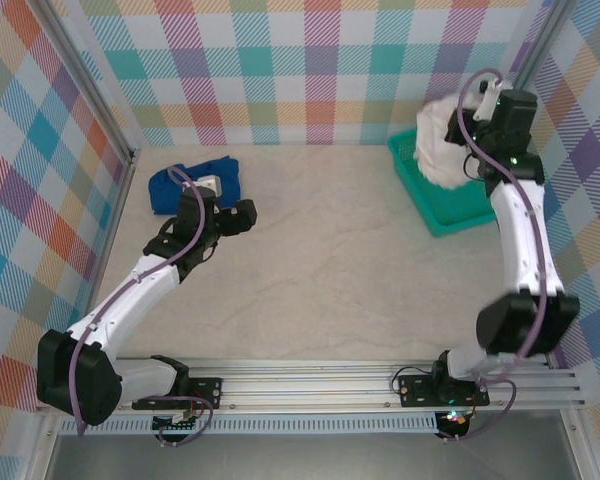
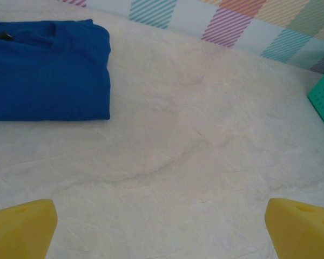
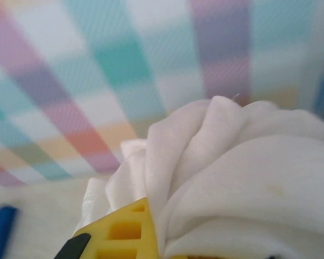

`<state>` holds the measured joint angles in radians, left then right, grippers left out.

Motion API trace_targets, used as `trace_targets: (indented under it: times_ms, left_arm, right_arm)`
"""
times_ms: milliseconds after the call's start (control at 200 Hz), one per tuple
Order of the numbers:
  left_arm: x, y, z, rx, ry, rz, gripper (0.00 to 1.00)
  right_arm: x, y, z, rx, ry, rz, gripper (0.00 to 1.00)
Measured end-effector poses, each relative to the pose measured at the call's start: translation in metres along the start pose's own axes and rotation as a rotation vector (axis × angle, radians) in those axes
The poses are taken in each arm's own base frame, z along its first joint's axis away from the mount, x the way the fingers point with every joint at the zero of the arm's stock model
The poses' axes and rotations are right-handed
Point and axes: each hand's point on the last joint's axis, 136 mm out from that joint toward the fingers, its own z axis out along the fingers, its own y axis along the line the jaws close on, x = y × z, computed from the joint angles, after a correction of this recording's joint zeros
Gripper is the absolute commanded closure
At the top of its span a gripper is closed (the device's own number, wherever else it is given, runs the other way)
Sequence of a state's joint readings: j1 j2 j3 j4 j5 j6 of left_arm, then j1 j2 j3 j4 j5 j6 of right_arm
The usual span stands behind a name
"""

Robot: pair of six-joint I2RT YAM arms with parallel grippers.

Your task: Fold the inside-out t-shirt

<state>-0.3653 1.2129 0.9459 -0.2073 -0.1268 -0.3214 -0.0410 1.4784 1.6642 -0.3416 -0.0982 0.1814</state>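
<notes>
Clamped between the right gripper (image 3: pixel 151 240)'s yellow fingers (image 3: pixel 121 232), the t-shirt (image 1: pixel 440 140) is a bunched lump over the teal tray (image 1: pixel 445 213) at far right, its long axis impossible to tell. Left gripper (image 2: pixel 162 232) gapes wide, empty, near the blue garment (image 2: pixel 48 70) at far left.

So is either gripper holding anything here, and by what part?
Right gripper is shut on a bunched fold of the white t-shirt; which part cannot be told. Left gripper is open and empty.
</notes>
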Motion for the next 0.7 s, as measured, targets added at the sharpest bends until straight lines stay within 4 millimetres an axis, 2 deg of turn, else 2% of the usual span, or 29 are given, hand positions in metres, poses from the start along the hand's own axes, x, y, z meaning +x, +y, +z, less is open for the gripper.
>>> trace_targets:
  times_ms: [60, 130, 190, 280, 340, 430, 495, 555, 595, 665, 700]
  left_arm:
    - [-0.002, 0.003, -0.002, -0.014, -0.011, -0.002, 0.01]
    - [-0.004, 0.006, -0.003, -0.034, -0.023, -0.005, 0.01]
    - [-0.005, 0.011, -0.004, -0.057, -0.033, -0.009, 0.01]
    - [-0.006, 0.02, -0.006, -0.101, -0.049, -0.023, 0.0]
    - [-0.008, 0.028, -0.007, -0.134, -0.063, -0.036, 0.0]
    - [-0.008, 0.043, -0.008, -0.186, -0.068, -0.065, 0.0]
    - [-0.007, 0.056, -0.008, -0.225, -0.072, -0.091, 0.0]
    - [-0.004, 0.068, -0.007, -0.259, -0.071, -0.111, 0.0]
    - [-0.001, 0.074, -0.007, -0.277, -0.07, -0.12, 0.0]
    - [0.003, 0.078, -0.003, -0.294, -0.06, -0.126, 0.0]
    - [0.004, 0.079, 0.001, -0.295, -0.054, -0.125, 0.0]
  right_arm:
    - [-0.028, 0.041, -0.031, -0.1, -0.099, -0.033, 1.0]
    - [-0.04, 0.084, -0.055, -0.214, -0.153, -0.06, 1.0]
    - [-0.036, 0.115, -0.064, -0.3, -0.152, -0.074, 1.0]
    - [-0.013, 0.157, -0.066, -0.419, -0.095, -0.086, 1.0]
    - [0.012, 0.181, -0.061, -0.483, -0.029, -0.09, 1.0]
    - [0.056, 0.205, -0.051, -0.541, 0.086, -0.085, 1.0]
    - [0.091, 0.214, -0.041, -0.56, 0.176, -0.071, 1.0]
    - [0.128, 0.214, -0.029, -0.552, 0.266, -0.052, 0.98]
    - [0.16, 0.213, -0.018, -0.539, 0.343, -0.035, 0.91]
    - [0.219, 0.209, -0.001, -0.511, 0.491, -0.004, 0.56]
    - [0.25, 0.204, 0.008, -0.491, 0.571, 0.005, 0.46]
